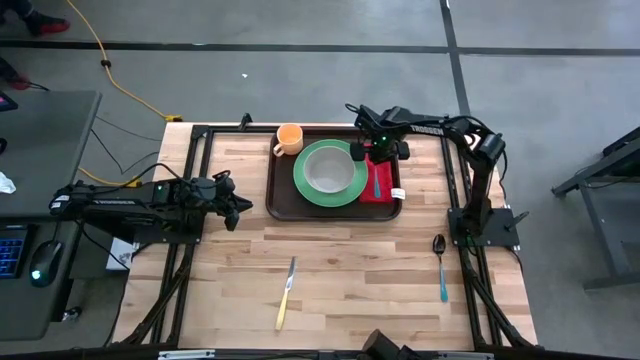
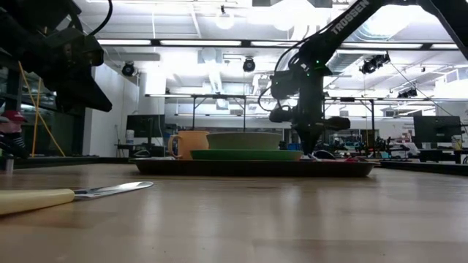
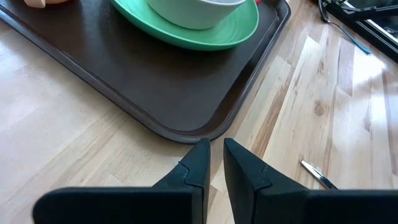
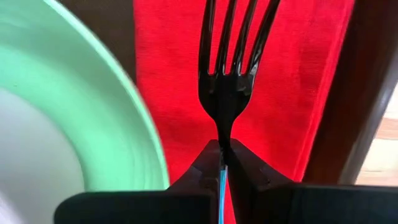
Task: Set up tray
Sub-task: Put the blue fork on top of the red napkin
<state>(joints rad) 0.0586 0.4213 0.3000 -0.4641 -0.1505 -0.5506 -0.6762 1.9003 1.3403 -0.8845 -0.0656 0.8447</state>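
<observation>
**Your table and what sits on it**

You have a pale wooden table (image 1: pixel 340 270). On it lies the tray (image 1: pixel 285 195) at the far side, a yellow-handled knife (image 1: pixel 286 293) near you, and a blue-handled spoon (image 1: pixel 441 268) to the right.

Dark brown tray (image 1: pixel 285 195), green plate (image 1: pixel 310 187), red napkin (image 1: pixel 384 184), orange mug (image 1: pixel 289 138).

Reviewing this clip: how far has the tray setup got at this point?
Done: the tray holds an orange mug, a green plate with a bowl, and a red napkin. In hand: the right gripper, shut on a fork, is over the napkin. Left: knife and spoon lie on the table. The left gripper waits beside the tray.
</observation>
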